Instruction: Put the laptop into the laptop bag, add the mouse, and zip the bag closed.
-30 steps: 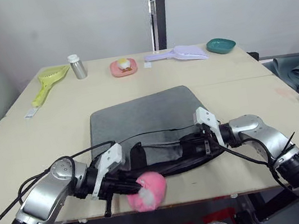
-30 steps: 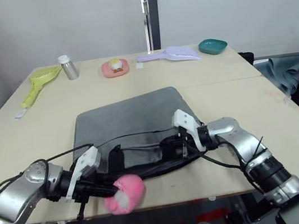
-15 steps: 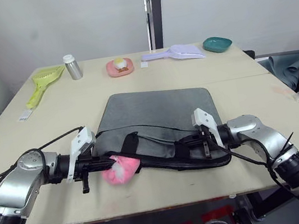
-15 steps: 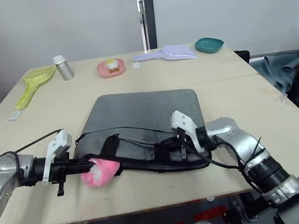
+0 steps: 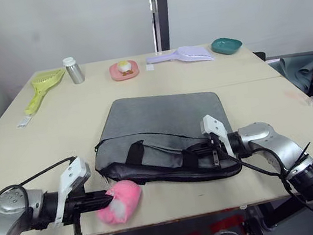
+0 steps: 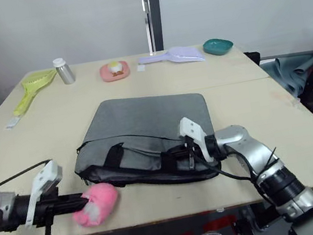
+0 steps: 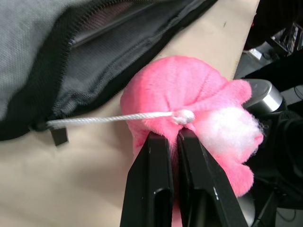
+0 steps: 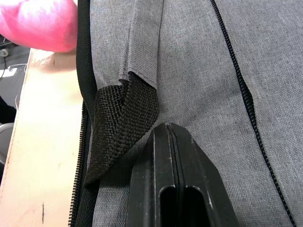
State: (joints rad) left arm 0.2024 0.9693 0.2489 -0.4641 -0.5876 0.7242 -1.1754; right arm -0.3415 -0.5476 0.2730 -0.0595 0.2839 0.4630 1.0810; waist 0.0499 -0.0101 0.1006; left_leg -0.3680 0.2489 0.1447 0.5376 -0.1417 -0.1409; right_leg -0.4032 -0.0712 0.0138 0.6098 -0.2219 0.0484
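The left gripper (image 7: pixel 173 142), clamped on a pink plush pull (image 5: pixel 119 201) corded to the zipper, has drawn back toward the worktop (image 5: pixel 41 141) edge from half a second ago, running the laptop bag (image 5: pixel 164 131) zipper along. The right gripper (image 8: pixel 176 137), fingers together, pins the bag; judging by this, zipping is nearly finished

Silver-grey arms with black joints and cables, white wrist brackets, black-fingered grippers.

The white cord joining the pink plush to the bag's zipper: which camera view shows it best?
The left wrist view: the white cord runs taut from the zipper pull to a knot on the pink plush. In the eye views it cannot be made out.
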